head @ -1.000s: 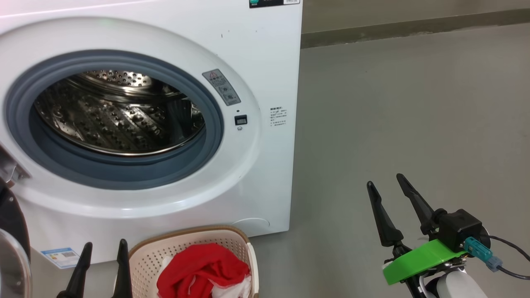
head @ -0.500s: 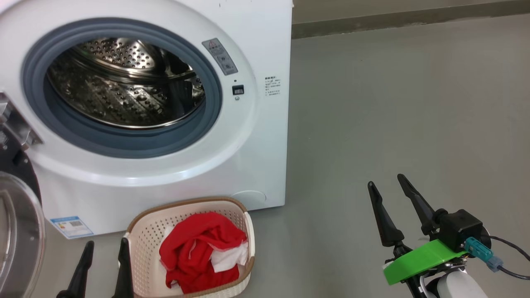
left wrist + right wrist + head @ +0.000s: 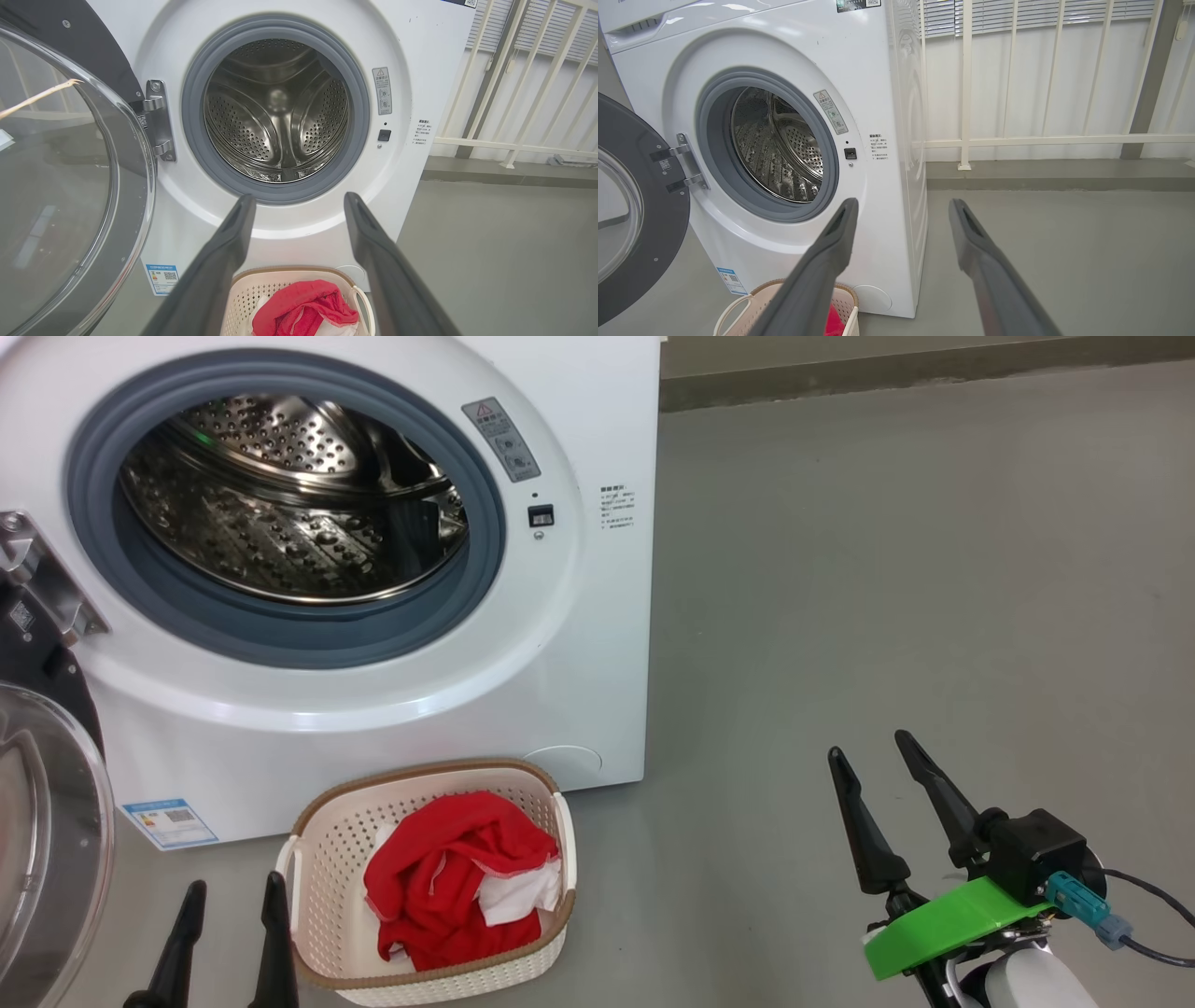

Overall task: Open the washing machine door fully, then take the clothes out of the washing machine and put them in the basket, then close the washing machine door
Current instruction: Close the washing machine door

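Two steps are looking done: the washing machine door (image 3: 70,186) is standing wide open, the drum (image 3: 280,116) is showing empty, and the clothes (image 3: 448,887) are lying in the basket (image 3: 327,859) before the washing machine (image 3: 579,616). The left hand (image 3: 233,887) and the right hand (image 3: 868,744) are hanging released; only closing is remaining.

Head looks down; all 3 views share washing machine (image 3: 597,644), basket (image 3: 331,868).

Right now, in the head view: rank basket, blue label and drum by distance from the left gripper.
1. basket, just right of the left gripper.
2. blue label, low on the washing machine front, ahead.
3. drum, deep inside the opening, farthest.
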